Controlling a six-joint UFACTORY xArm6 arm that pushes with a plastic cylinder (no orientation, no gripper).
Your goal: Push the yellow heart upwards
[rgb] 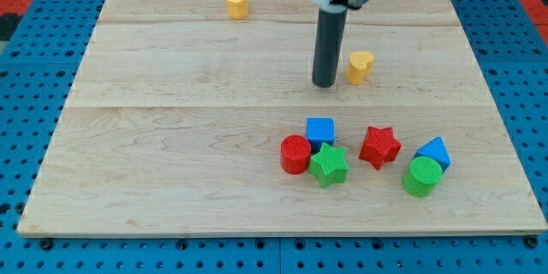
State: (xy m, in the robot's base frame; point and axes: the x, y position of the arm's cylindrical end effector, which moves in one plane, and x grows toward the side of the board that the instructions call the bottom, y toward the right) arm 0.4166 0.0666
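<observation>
The yellow heart (360,65) lies on the wooden board right of centre, in the upper half. My tip (324,84) stands just to the heart's left and slightly below it, a small gap away and not touching it. The dark rod rises from the tip to the view's top.
A yellow hexagon-like block (237,3) sits near the board's top edge. Below the tip is a cluster: blue cube (320,130), red cylinder (295,154), green star (329,165), red star (379,145), blue block (433,151), green cylinder (422,176). The board's edge (282,233) runs along the bottom.
</observation>
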